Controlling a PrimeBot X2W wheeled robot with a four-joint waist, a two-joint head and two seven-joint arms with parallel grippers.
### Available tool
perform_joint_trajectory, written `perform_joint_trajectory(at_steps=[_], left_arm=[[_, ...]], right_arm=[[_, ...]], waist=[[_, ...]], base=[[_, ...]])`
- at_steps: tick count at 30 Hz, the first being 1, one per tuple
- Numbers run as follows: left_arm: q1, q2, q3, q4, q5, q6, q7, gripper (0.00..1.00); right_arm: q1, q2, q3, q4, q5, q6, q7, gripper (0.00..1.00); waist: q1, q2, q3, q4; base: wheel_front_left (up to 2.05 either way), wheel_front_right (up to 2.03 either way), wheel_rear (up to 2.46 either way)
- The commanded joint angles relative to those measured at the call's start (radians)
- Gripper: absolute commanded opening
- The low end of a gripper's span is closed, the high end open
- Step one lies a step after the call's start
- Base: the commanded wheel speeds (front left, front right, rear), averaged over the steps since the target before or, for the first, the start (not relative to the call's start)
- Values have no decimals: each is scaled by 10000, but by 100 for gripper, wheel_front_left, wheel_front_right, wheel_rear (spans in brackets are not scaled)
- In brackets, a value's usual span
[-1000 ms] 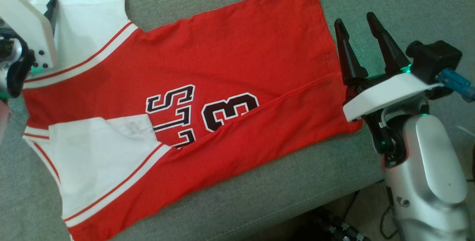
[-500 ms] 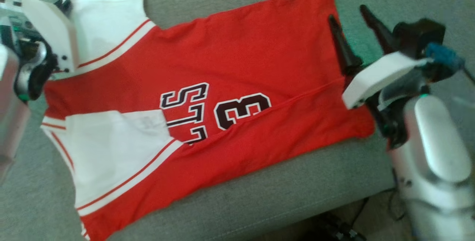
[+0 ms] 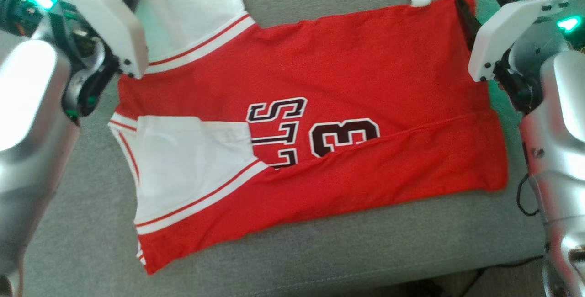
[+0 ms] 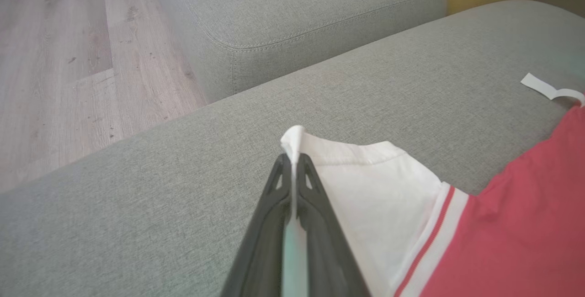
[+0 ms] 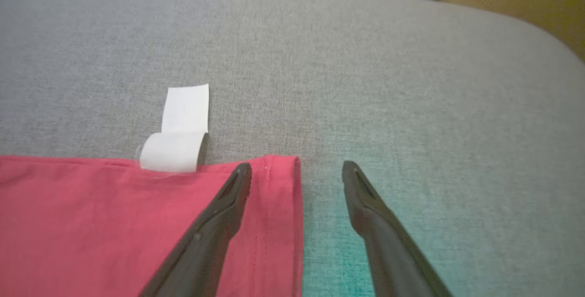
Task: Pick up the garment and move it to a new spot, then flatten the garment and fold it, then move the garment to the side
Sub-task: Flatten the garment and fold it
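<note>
Since a second ago the left gripper (image 4: 292, 160) has gone from wide open to shut. The right gripper (image 5: 297, 169) has gone down to the far corner of the bottom edge, from halfway along it. The head camera has turned too, so the whole picture sits differently.

The garment (image 3: 320, 119) is a red sports shirt with white shoulder parts and thin red and white stripes. It has dark letters and a big 3 on it. It lies flat on the grey sofa cushion (image 3: 320, 251). The white parts are on the robot's left and the bottom edge is on its right. The near long side is folded up over the front and hides part of the letters. A small white tag (image 5: 180, 128) sticks out from the far edge, close to the bottom corner, and it curls over itself.

The left gripper's two dark fingers are pressed together on the far white corner of the shirt. A little bit of white cloth pokes out past the tips.

The right gripper is spread wide and holds nothing. One finger is over the red corner and the other is over the bare cushion just beside the edge. I cannot tell if the fingers touch down.

Past the cushion, the left wrist view shows a second grey cushion (image 4: 297, 13) and a wooden floor (image 4: 55, 59).
</note>
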Motion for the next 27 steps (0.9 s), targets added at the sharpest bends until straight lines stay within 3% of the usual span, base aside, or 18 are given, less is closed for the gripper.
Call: perform_joint_trajectory(at_steps=[1, 6, 7, 8, 11, 13, 14, 19, 27], left_arm=[[-412, 284, 350, -399, -100, -46, -71, 0], [-389, 145, 247, -586, -171, -115, -106, 0], [-398, 130, 240, -598, -182, -123, -118, 0], [-398, 130, 240, -598, -182, -123, -118, 0], [-429, 99, 227, -599, -207, -136, -150, 0], [-438, 91, 220, -576, -220, -140, -170, 0], [-439, 98, 218, -558, -229, -146, -178, 0], [-420, 188, 228, -494, -250, -176, -265, 0], [357, 364, 253, -957, -474, -209, -696, 0]], right_arm=[[-380, -88, 118, -24, -17, 35, 101, 100], [-854, -245, 544, 780, 133, 35, 358, 100], [-933, -287, 659, 900, 178, 35, 406, 91], [-933, -287, 659, 900, 178, 35, 406, 91], [-1148, -411, 1052, 1242, 340, 35, 659, 47], [-1257, -487, 1278, 1424, 486, 35, 825, 32], [-1298, -526, 1386, 1488, 568, 35, 889, 2], [-1419, -699, 1602, 1627, 864, 35, 666, 0], [-805, -901, 1954, 1402, 1347, 35, -664, 0]], waist=[[0, 0, 47, 170], [0, 0, 97, 343], [0, 0, 107, 365], [0, 0, 107, 365], [0, 0, 130, 403], [0, 0, 129, 416], [0, 0, 124, 418], [0, 0, 14, 412], [0, 0, -789, 537]], base=[[0, 0, 0], [0, 0, 0], [0, 0, 0], [0, 0, 0], [0, 0, 0], [0, 0, 0], [0, 0, 0], [0, 0, 0], [0, 0, 0]])
